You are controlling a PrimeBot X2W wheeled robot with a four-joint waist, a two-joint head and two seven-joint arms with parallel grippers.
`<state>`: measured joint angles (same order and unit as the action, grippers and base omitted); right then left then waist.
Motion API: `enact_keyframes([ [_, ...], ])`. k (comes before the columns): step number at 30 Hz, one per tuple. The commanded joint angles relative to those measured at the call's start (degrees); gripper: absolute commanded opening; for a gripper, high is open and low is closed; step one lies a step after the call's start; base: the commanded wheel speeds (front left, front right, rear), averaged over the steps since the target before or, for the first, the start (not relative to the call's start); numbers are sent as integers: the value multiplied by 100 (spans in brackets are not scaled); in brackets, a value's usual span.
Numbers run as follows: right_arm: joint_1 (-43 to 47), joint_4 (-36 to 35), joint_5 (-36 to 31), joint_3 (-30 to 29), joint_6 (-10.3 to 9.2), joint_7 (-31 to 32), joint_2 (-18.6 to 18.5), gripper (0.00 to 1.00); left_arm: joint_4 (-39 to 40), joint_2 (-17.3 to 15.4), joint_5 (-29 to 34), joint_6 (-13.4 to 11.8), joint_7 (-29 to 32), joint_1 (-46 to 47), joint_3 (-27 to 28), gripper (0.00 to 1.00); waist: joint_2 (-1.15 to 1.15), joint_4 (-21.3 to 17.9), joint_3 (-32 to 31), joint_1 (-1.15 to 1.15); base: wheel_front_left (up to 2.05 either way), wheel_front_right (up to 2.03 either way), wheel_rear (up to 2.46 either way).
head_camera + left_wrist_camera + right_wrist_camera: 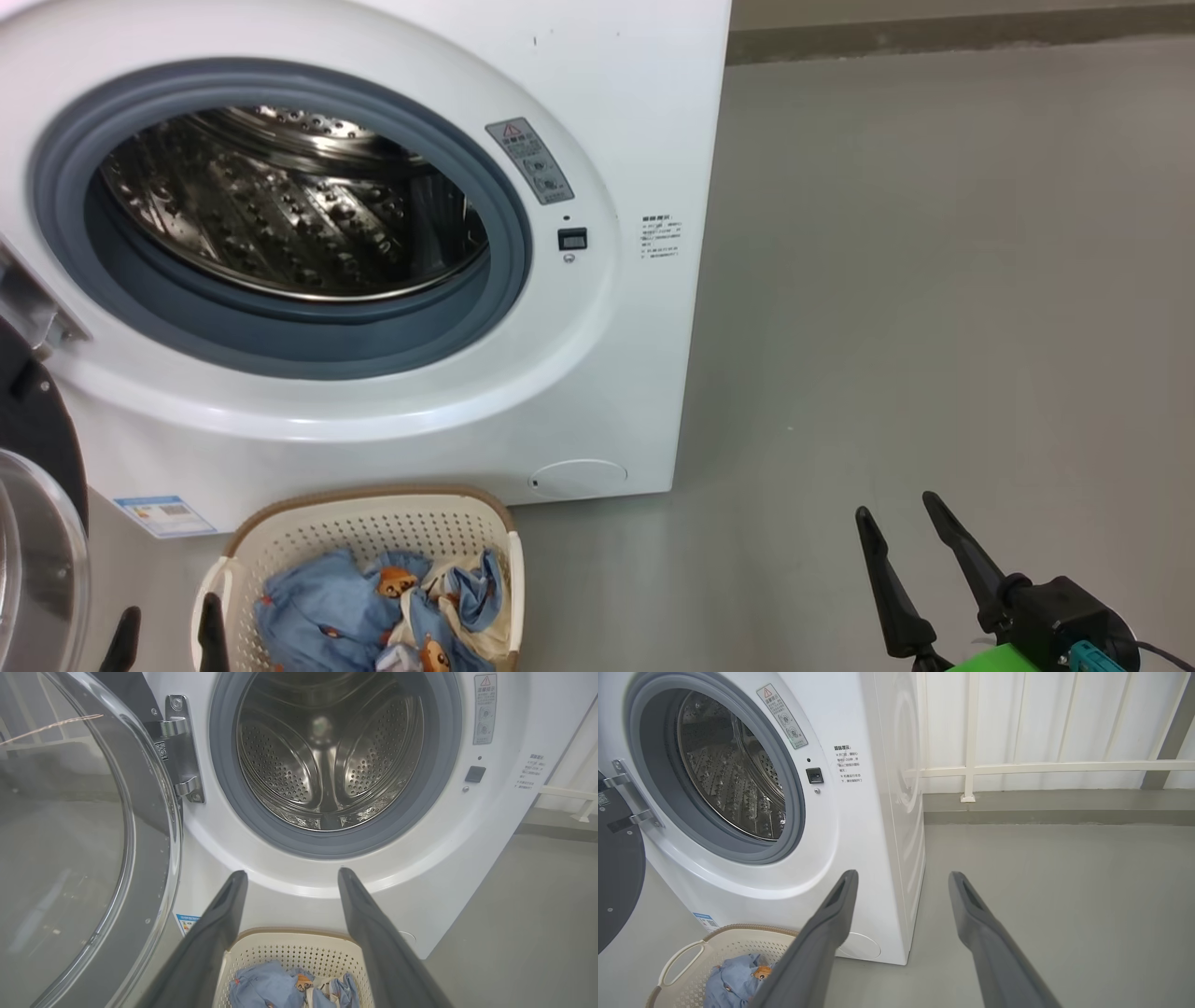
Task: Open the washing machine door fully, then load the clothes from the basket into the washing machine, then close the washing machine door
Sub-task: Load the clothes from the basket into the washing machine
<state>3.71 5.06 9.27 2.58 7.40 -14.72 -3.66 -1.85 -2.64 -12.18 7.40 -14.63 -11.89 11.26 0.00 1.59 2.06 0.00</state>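
Washing machine (616, 121) seen closely from above by head camera. Faced squarely from left wrist, obliquely from right wrist. Drum (327, 756) and basket (373, 527) shared by all.

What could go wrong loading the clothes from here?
1. The left gripper sits close beside the open door; lifting toward the drum could knock it.
2. The clothes lie bunched together; a grab may trail cloth over the gasket, blocking closing.
3. The basket looks light and might lift with them.
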Motion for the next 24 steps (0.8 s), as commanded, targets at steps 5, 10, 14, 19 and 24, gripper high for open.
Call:
enact_keyframes([
  [5,-188,-194,-51,123,9,-28,-13,100,-9,-25,-65,9,-37,348,58,100,0,25,256,0,0,0,0],
  [10,-297,-187,-89,116,9,-28,6,100,-225,-44,-111,9,-37,699,-103,100,0,78,661,0,0,0,0],
  [14,-408,-240,-130,116,9,-28,26,100,-374,-143,-189,9,-37,1049,-155,100,0,91,1047,0,0,0,0],
  [19,-541,-321,-201,71,9,-28,45,100,-509,-246,-264,9,-37,1414,-201,100,0,99,1431,0,0,0,0],
  [24,-688,-389,-287,28,9,-28,61,100,-807,-417,-339,9,-37,1827,-318,100,0,110,1825,0,0,0,0],
])
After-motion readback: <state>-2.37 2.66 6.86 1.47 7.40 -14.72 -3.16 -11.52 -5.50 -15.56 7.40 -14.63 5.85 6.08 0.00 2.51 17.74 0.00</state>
